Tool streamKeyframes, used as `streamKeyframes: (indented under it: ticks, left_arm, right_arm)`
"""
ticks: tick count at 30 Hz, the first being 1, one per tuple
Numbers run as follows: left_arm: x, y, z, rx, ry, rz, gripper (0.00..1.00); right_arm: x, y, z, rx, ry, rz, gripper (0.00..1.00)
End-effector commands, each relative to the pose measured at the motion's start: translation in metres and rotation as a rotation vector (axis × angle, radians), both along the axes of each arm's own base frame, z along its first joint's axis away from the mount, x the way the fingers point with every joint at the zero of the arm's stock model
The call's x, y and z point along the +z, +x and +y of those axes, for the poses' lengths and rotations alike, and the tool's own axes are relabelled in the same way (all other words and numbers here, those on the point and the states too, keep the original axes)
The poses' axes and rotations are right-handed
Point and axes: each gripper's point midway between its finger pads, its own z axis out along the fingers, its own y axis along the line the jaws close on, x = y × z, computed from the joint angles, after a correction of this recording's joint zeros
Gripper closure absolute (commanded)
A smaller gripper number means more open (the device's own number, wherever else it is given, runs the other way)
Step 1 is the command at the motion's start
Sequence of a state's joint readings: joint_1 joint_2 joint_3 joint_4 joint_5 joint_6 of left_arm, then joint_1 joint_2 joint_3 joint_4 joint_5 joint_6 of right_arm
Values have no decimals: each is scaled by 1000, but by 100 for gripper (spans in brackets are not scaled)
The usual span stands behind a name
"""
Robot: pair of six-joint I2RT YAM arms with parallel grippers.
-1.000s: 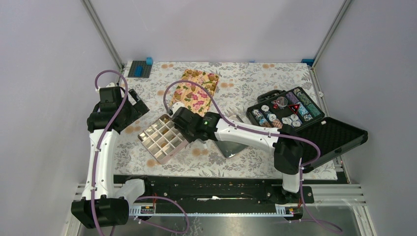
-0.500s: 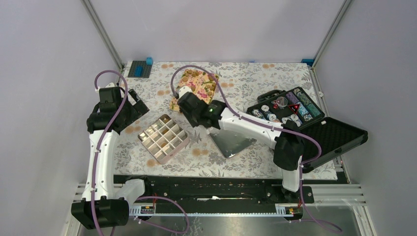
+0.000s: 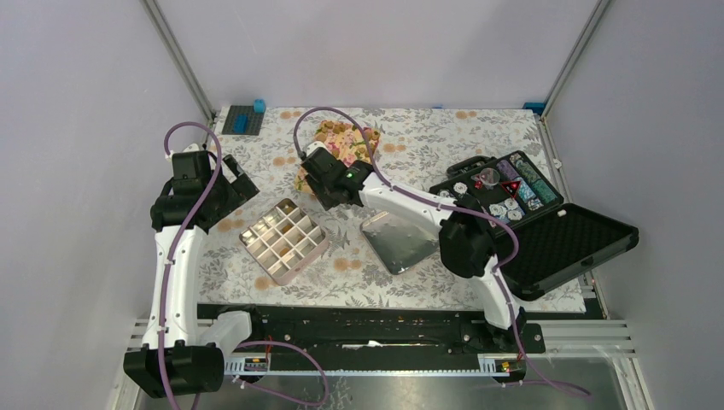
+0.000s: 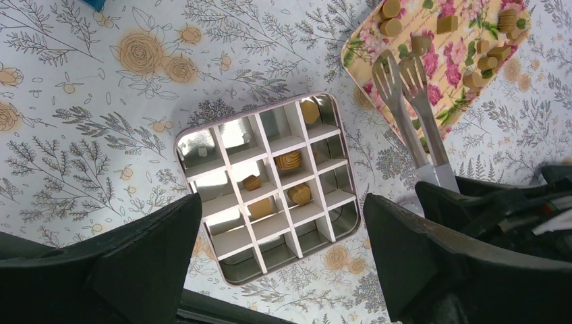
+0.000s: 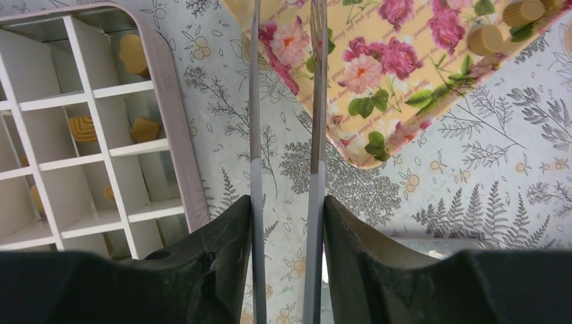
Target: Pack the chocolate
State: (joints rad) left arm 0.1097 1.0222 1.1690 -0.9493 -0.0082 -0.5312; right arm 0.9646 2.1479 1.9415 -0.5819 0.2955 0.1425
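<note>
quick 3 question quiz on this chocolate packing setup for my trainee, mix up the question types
1. True or false: every cell of the tin holds a chocolate.
2. What is the right gripper clamped on? A. tongs B. a striped chip C. nothing
3. Fill in: the tips of the tongs are above the flowered ___.

Key: 1 false, most cells are bare. 2 A. 3 tray.
</note>
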Motion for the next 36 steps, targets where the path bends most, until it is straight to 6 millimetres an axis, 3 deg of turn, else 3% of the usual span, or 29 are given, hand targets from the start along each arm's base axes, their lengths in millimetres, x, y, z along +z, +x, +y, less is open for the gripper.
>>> streamKeyframes:
  ticks: [1, 27, 36]
  left_arm:
    - [9, 5, 2, -5, 9, -33, 1]
    - [8, 8, 3, -1, 12, -21, 1]
    - [8, 7, 3, -1, 12, -18, 1]
  right_arm:
    - [14, 17, 11, -8, 37, -31, 52]
    - [-15, 55, 20, -69, 1, -34, 47]
    - [-4, 55, 19, -70, 10, -37, 58]
